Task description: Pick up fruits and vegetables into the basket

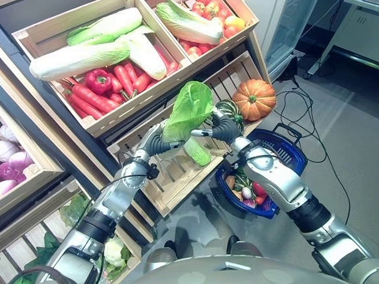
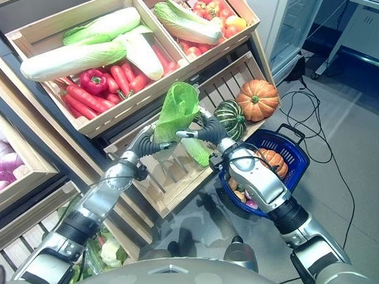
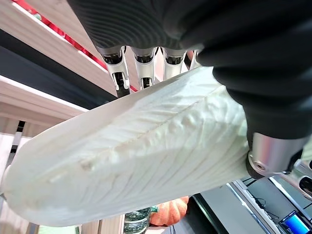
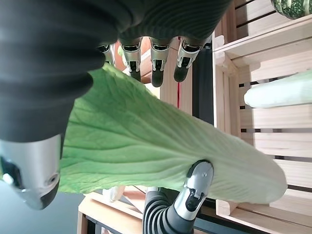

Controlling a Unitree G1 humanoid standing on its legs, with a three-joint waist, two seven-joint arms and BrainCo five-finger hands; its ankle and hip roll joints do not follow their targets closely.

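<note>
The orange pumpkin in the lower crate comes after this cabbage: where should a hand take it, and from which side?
Probably around its ribbed body from above, fingers spread past the short stem. The orange pumpkin sits upright at the lower crate's open front corner, with the green striped squash close on its left, so the front right looks freest. The left hand holds the cabbage, with the right hand open around it.

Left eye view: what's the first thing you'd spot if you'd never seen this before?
The napa cabbage jumps out: a big green leafy head held up in the left hand, with the right hand open around it, in front of the wooden crates. Next comes the orange pumpkin in the lower crate, and below it the blue basket on the floor, already holding vegetables.
</note>
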